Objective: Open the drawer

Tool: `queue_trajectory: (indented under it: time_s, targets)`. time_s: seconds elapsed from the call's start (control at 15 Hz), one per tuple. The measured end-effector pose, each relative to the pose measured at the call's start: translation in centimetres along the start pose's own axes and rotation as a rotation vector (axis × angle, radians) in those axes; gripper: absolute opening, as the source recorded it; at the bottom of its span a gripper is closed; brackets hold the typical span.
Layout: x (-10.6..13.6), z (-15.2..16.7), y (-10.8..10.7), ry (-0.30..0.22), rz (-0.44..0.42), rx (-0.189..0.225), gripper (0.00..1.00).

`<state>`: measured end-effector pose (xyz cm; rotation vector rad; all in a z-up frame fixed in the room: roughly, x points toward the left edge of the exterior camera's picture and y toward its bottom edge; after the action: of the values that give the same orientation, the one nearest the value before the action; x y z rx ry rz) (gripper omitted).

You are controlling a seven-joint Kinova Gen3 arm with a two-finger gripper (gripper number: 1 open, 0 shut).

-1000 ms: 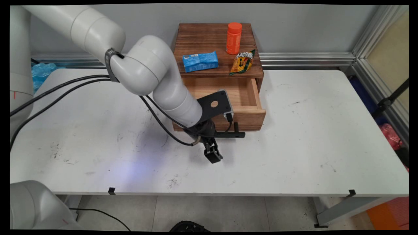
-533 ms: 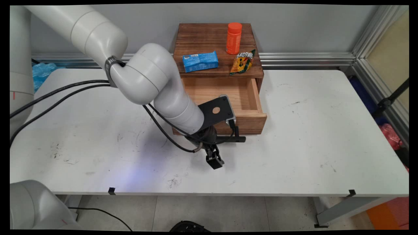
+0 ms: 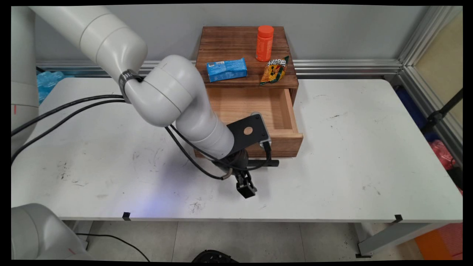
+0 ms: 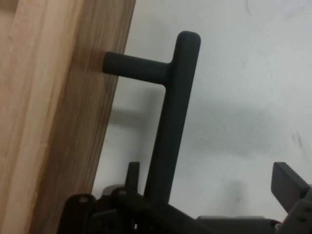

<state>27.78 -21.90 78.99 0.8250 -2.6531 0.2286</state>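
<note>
A wooden drawer box [image 3: 245, 55] stands at the table's back, and its drawer [image 3: 284, 138] is pulled out toward the near side. The black bar handle [image 3: 266, 162] [image 4: 171, 122] sticks out from the drawer front [image 4: 53, 122]. My gripper [image 3: 244, 180] [image 4: 209, 178] hangs low in front of the drawer, open, with the handle bar between its fingers. The bar lies close against one finger [image 4: 132, 171], while the other finger [image 4: 288, 181] stands well clear of it. What I can see of the drawer's inside is bare wood.
On the box top lie a blue packet [image 3: 226, 69], an upright orange bottle [image 3: 264, 43] and a yellow-green snack bag [image 3: 274, 70]. Black cables [image 3: 66, 107] hang from the arm across the table's left half. The white table [image 3: 369, 147] ends close below the gripper.
The gripper has moved toward the table's near edge, and the drawer has slid further out with it.
</note>
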Motion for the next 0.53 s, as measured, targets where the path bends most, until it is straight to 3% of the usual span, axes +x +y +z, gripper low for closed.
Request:
queue_trajectory:
  time_s: [0.53]
  targets:
    - [-0.1, -0.5, 2.3, -0.012, -0.018, -0.016, 1.00]
